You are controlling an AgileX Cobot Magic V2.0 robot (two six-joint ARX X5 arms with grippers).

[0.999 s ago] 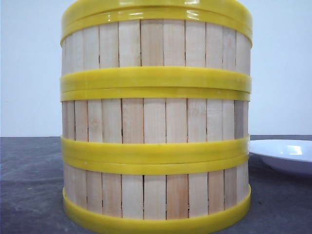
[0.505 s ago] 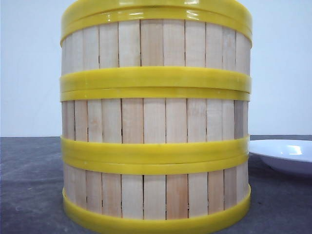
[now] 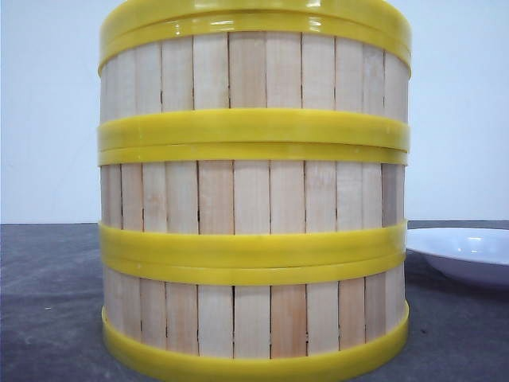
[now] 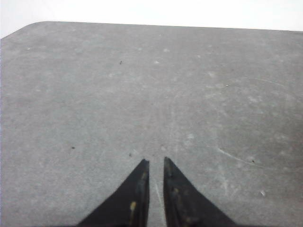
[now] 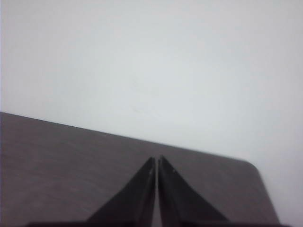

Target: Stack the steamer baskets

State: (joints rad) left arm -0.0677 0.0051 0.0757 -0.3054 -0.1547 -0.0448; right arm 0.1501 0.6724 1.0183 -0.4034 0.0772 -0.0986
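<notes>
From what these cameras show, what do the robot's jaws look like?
Each gripper ends in two flat black fingers tapering to sharp points. The left gripper has scuffed, pale-specked fingers; the right gripper looks plain black. No cables or markings show, and the arms are out of view.

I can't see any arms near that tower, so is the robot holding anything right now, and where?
Nothing. The left end effector and right end effector are both closed on nothing over the table. The baskets stand stacked, untouched.

No visible change across front view: steamer baskets (image 3: 253, 199) stack & plate (image 3: 465, 251) same spots
</notes>
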